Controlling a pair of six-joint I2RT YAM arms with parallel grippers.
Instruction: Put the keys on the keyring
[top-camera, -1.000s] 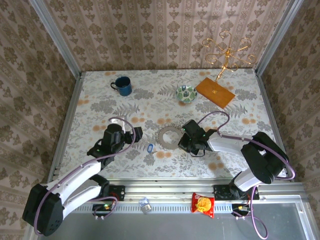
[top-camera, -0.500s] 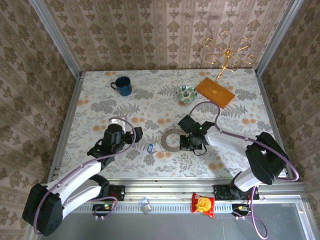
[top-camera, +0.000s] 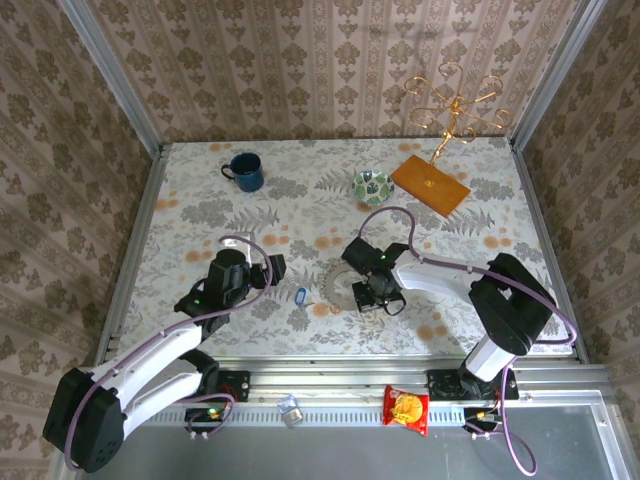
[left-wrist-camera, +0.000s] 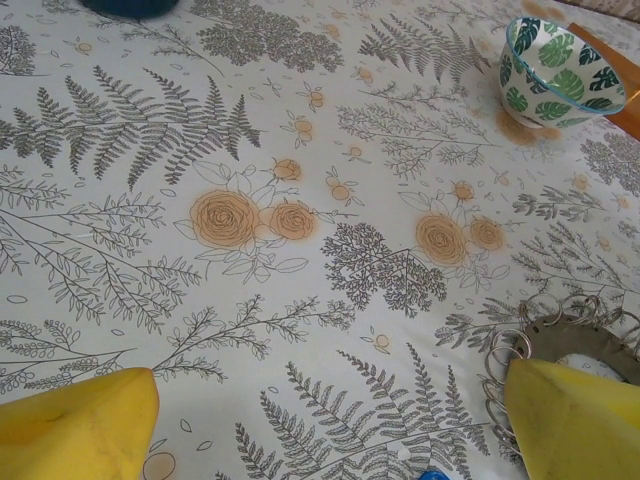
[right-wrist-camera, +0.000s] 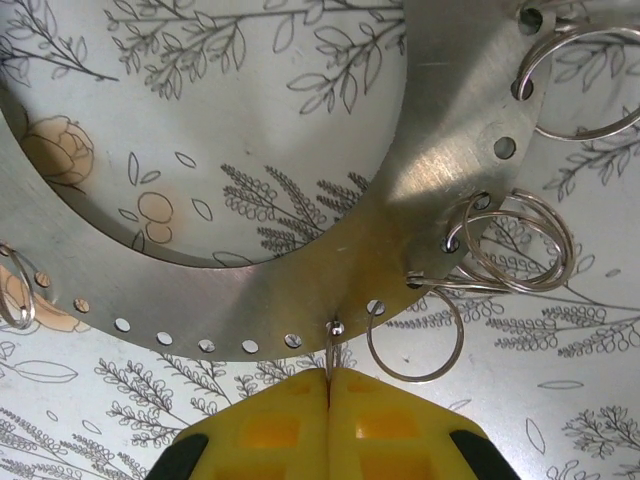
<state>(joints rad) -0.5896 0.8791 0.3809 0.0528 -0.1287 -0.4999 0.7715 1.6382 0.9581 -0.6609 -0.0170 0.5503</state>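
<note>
The keyring (right-wrist-camera: 420, 200) lies flat on the flowered table (top-camera: 200, 200), in the middle of its near half. We judge it to be stiff, thin sheet metal: light, smooth enough to slide if nudged, and hard to lift off the surface except by its edge. Holes run along its rim, and several wire loops (right-wrist-camera: 515, 240) hang through them. These look springy and thin (awkward to pinch, yet the only part standing proud), so we would take hold there or at the outer rim.

The right gripper (right-wrist-camera: 328, 378) sits just outside the rim with its fingers pressed fully together. A thin wire, seemingly one loop seen edge-on, runs from a rim hole into the seam between them, which we read as a pinch on that loop.

One blue-headed key (top-camera: 301, 296) lies just left of the ring and apart from it. It is tiny and light, and best taken by its plastic head.

The left gripper (left-wrist-camera: 330, 375) hangs spread wide and empty over the table, with the ring's edge beside its right finger.
</note>
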